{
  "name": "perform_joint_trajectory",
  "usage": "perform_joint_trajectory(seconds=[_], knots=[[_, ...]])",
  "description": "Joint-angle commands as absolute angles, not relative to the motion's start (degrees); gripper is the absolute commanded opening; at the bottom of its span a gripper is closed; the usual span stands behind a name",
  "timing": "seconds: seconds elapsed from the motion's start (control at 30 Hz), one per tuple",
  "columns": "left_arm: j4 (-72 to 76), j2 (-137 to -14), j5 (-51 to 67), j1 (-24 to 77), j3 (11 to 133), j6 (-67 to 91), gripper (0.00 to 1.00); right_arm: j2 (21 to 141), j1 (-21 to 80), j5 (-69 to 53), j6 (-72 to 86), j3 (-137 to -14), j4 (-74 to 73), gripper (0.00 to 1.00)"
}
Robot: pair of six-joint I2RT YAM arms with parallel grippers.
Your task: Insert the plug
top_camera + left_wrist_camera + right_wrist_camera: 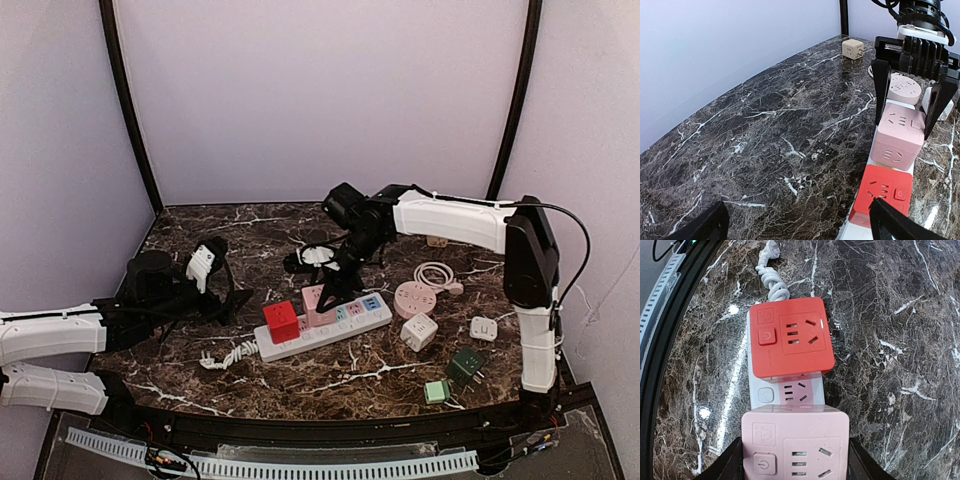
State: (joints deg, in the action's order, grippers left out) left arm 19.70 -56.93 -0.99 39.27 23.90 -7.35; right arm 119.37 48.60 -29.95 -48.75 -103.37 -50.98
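Pink plug (795, 445) sits clamped between our right gripper's (904, 125) half-shut jaws — seating it needs a straight downward push. Left gripper (797, 212) gapes empty.

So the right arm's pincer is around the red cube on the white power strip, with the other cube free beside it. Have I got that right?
Not quite. The right pincer is around the pink cube, not the red one. The red cube is the one sitting free beside it on the white power strip. The left wrist view shows this.
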Motion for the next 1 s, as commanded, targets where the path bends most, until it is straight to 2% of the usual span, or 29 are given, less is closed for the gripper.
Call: perform_joint_trajectory(seconds=[0.0,0.53,0.97], knots=[[20.46,-56.71,-0.44,38.93,24.04,-7.99,0.99,121.08,48.93,-28.37,-48.42,-103.2,-50.93,0.0],[21.02,-56.66,-0.28,38.76,24.22,-8.82,0.99,124.07,49.02,-30.46,-46.89,-105.19,-52.65,0.0],[19.65,-56.42,2.72,38.67,26.06,-11.13,0.98,127.78,48.87,-21.22,-44.54,-99.78,-54.27,0.0]])
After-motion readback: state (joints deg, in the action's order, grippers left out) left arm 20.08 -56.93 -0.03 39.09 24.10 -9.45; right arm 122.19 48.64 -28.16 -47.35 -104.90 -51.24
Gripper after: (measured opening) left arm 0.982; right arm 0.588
